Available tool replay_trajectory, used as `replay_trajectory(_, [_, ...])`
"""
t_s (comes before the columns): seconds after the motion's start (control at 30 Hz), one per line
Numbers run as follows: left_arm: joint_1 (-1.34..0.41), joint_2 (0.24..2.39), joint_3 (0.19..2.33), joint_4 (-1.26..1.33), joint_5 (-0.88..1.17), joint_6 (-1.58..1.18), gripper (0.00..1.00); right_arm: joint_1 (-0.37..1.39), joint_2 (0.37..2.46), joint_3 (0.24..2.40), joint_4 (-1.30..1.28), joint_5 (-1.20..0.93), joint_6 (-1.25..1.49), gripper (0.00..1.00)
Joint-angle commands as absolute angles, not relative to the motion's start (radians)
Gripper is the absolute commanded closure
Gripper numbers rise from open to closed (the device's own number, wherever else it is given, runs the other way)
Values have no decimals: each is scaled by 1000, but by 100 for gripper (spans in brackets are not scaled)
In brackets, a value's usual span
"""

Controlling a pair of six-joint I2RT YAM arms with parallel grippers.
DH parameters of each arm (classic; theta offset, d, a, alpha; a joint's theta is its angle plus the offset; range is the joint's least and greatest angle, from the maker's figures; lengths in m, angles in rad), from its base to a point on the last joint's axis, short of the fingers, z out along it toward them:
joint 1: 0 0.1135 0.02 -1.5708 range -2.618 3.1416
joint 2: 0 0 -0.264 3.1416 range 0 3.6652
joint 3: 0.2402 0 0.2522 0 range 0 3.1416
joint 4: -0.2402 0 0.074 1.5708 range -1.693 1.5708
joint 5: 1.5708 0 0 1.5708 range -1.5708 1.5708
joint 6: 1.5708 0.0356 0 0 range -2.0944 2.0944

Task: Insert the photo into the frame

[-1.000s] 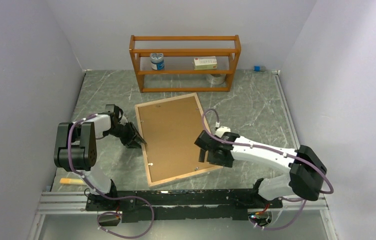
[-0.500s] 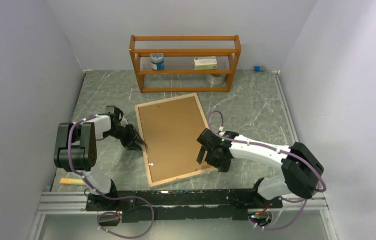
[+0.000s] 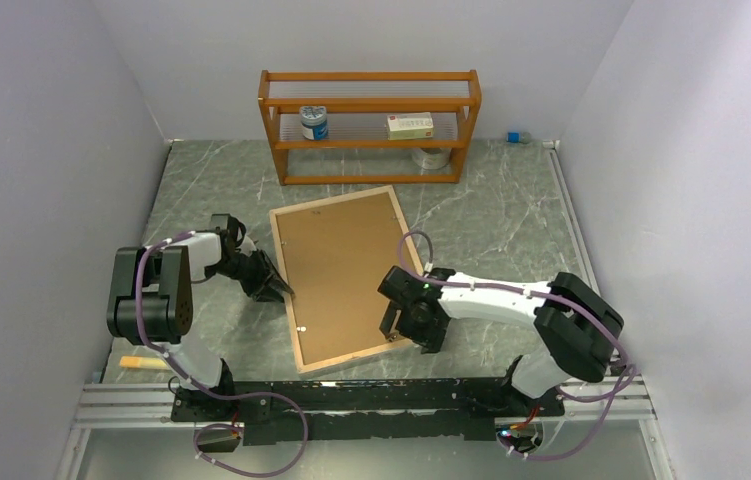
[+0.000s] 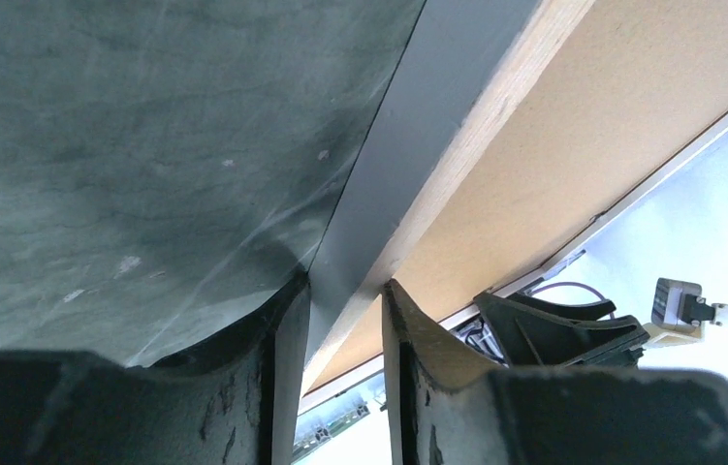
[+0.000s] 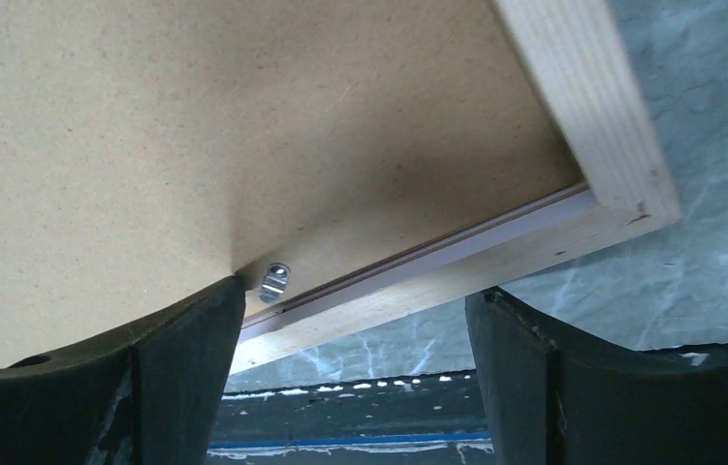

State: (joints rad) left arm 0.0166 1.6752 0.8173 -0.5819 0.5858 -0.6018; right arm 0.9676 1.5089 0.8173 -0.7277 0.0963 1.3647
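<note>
Grey marbled table (image 3: 511, 220) carrying frame (image 3: 331, 198), lying face down at centre, brown backing board (image 3: 341, 270) sitting inside it. Orange shelf rack (image 3: 371, 103) standing at far edge, holding jar (image 3: 313, 124), box (image 3: 410, 125), tape roll (image 3: 432, 158). Left claw (image 4: 345, 291) clamping frame's left rim. Right claw (image 5: 358, 291), jaws standing wide apart, straddling near right corner by metal clip (image 5: 274, 281).

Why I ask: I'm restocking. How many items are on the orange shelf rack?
3: a blue-and-white jar middle shelf left, a pale box middle shelf right, a grey roll bottom right. Others may be hidden.
</note>
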Motion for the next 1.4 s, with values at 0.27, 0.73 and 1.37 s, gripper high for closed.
replay_trajectory(0.27, [8,1660,793,-577,627,-590,68,1018,1547,799,-781,154,1423,40])
replay_trajectory(0.73, [6,1661,796,-590,601,-589,71,1035,1532,877,-847,239,1359,68])
replay_trajectory(1.37, [6,1671,802,-601,583,-585,71,1041,1539,895,-871,325,1399,25])
